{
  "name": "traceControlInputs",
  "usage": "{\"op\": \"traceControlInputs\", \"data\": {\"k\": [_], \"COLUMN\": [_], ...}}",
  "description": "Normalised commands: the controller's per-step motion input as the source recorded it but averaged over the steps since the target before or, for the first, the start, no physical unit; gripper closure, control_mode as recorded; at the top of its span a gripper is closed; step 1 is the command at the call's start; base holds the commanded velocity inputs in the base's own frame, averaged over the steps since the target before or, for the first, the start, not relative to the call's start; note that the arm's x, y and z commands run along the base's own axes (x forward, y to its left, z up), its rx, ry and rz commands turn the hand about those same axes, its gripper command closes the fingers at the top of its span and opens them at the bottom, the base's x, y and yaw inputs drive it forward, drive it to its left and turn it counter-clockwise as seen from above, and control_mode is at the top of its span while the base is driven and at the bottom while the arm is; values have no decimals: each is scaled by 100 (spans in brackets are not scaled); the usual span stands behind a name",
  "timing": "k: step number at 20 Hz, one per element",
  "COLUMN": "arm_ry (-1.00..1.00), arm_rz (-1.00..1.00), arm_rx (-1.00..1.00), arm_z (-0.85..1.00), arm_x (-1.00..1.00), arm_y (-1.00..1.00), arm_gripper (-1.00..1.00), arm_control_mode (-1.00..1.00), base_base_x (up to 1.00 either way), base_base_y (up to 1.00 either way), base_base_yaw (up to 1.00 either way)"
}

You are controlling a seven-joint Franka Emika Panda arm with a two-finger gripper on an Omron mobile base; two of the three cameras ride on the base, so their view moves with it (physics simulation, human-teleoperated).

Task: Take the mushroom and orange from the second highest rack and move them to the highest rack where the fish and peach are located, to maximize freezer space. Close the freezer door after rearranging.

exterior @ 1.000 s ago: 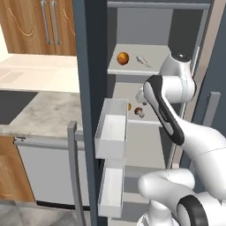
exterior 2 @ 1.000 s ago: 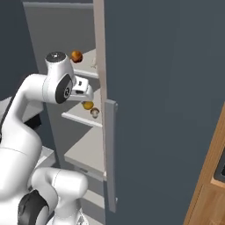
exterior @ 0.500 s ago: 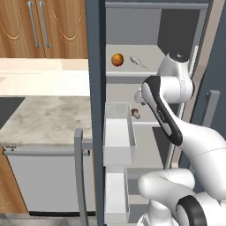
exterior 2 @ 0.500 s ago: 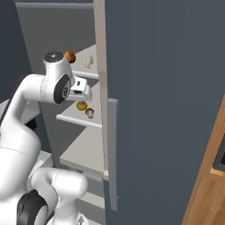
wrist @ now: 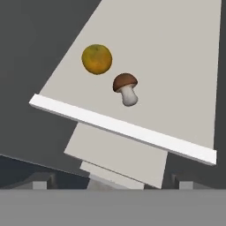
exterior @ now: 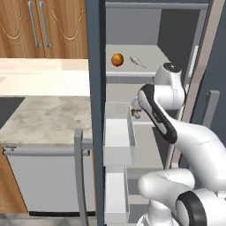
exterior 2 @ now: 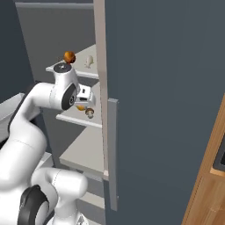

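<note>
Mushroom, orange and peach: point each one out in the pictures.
mushroom (wrist: pixel 126 89): hand view, where the brown cap meets the pale stem.
orange (wrist: pixel 96 59): hand view, middle of the fruit, beside the mushroom.
peach (exterior: pixel 117 59): left base view, middle of the fruit on the highest rack.

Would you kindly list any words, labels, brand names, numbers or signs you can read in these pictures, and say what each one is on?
None: no readable text, number or sign appears in any view.
The freezer door, the racks, the wooden cabinets and the counter are all plain.
The orange, mushroom, peach and fish bear no labels.
</note>
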Motion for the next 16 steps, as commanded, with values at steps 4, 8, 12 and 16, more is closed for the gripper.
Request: {"op": "traceControlInputs", "data": {"k": [4,8,12,16], "arm_ry": [0,0,2,1], "arm_rz": [10,0,0,0], "arm_rx": [0,-1,-1,0], "arm_z": [-59,-55,-38,-18], "arm_x": [54,51,52,50], "arm_y": [0,1,0,0], "arm_gripper": [-100,-100,-100,-100], "arm_control_mode": [-100,-100,-100,-100], "base_base_x": [0,0,0,0], "base_base_y": [0,0,0,0], "base_base_yaw": [0,0,0,0]}}
